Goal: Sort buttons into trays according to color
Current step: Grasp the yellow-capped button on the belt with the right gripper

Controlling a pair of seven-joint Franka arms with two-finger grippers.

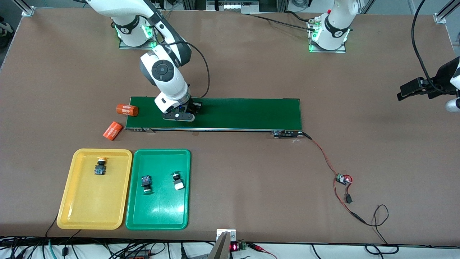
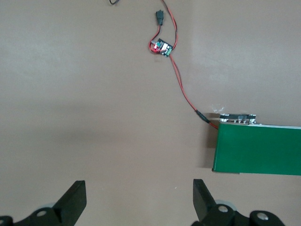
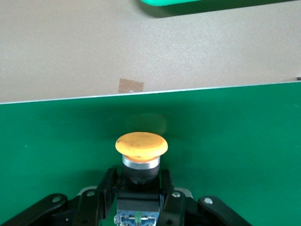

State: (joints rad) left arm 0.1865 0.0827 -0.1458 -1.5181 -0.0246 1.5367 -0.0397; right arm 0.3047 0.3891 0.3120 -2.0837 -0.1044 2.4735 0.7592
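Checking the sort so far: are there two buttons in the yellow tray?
No, the yellow tray holds one yellow-capped button; two buttons lie in the green tray.

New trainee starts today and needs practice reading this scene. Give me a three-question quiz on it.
1. True or false: the right tool is shut on a yellow-capped button on the conveyor belt.
2. How many buttons lie in the green tray?
3. The left tool is: A) open, holding nothing; B) shut on a button.

Key: 1 true; 2 two; 3 A.
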